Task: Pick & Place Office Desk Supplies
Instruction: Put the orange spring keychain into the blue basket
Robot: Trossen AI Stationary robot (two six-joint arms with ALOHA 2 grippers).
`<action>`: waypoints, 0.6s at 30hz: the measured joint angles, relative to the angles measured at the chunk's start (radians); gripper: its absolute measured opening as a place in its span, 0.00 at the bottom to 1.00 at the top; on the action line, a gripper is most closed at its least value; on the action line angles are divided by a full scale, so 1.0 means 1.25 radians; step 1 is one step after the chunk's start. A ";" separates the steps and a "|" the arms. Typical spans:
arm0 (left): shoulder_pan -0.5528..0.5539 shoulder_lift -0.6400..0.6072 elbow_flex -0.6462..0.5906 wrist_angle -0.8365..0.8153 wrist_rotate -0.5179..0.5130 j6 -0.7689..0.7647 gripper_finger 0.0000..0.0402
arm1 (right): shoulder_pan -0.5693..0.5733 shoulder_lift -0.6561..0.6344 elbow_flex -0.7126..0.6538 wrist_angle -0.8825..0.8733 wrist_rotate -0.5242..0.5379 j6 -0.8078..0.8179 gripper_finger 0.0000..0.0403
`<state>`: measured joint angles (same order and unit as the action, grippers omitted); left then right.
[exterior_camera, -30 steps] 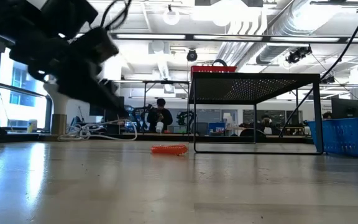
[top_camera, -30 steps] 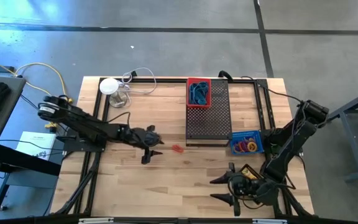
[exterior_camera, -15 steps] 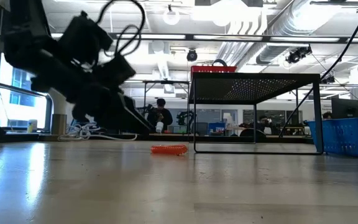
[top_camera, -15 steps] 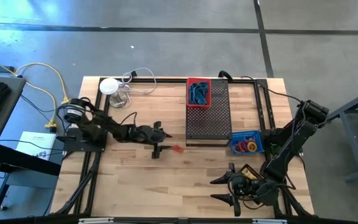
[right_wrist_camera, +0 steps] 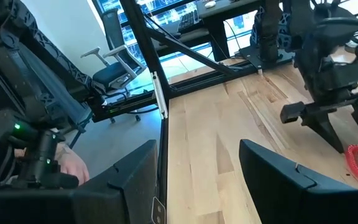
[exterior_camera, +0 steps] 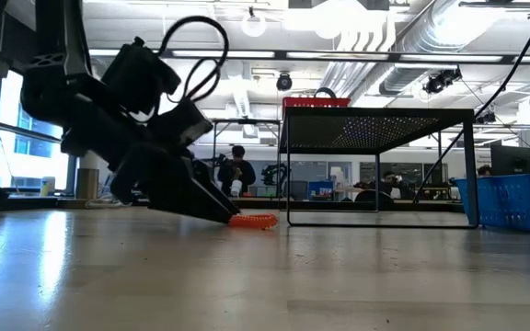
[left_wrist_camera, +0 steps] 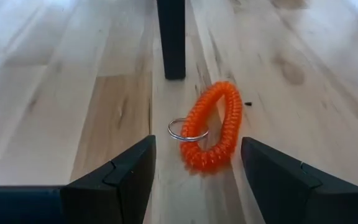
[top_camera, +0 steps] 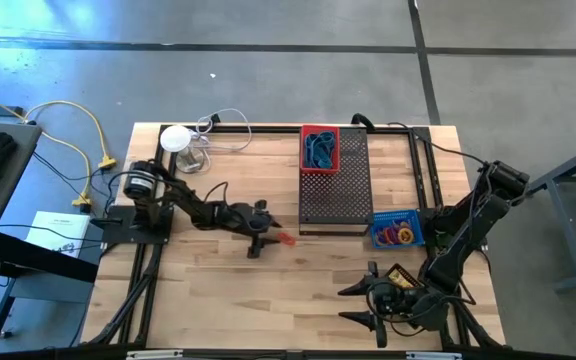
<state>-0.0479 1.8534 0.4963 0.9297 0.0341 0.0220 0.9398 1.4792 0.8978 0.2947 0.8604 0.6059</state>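
Note:
An orange coiled loop (left_wrist_camera: pixel 213 134) with a small metal ring (left_wrist_camera: pixel 187 129) lies flat on the wooden table, just left of the black perforated stand (top_camera: pixel 333 190). My left gripper (left_wrist_camera: pixel 197 149) is low over the table, tipped down and open. Its two fingers stand on either side of the loop's near end without touching it. In the high view that gripper (top_camera: pixel 266 236) is just left of the loop (top_camera: pixel 285 239). My right gripper (top_camera: pixel 348 303) waits open at the table's near right, above the wood.
One black leg (left_wrist_camera: pixel 171 37) of the stand is planted just beyond the loop. A red bin (top_camera: pixel 319 148) sits on the stand's far end, and a blue bin (top_camera: pixel 398 230) of coloured loops stands to its right. A white round object (top_camera: pixel 176 138) with a cable is at the far left.
My left gripper has come down and moved toward the table's right edge, up to the orange loop, tipping its fingers lower; it has stayed open. The loop has not moved.

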 joint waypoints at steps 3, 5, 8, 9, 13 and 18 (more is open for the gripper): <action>0.000 0.028 0.016 0.002 0.001 0.005 0.57 | 0.000 0.000 0.000 0.000 0.000 0.000 0.53; 0.000 0.043 0.029 0.006 0.001 0.002 0.57 | 0.000 0.000 0.000 0.000 0.000 0.000 0.53; 0.000 0.062 0.045 0.011 0.002 -0.008 0.57 | 0.000 0.000 0.000 0.000 0.000 0.000 0.53; 0.000 0.064 0.046 0.011 0.007 -0.013 0.56 | 0.000 0.000 0.000 0.000 0.000 0.000 0.53; -0.005 0.067 0.048 0.008 0.016 -0.015 0.52 | 0.000 0.000 0.000 0.000 0.000 0.000 0.53; -0.016 0.067 0.050 -0.005 0.016 -0.026 0.36 | 0.000 0.000 0.000 0.000 0.000 0.000 0.53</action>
<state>-0.0674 1.9366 0.5583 0.9230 0.0543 -0.0111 0.9398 1.4792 0.8978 0.2947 0.8604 0.6060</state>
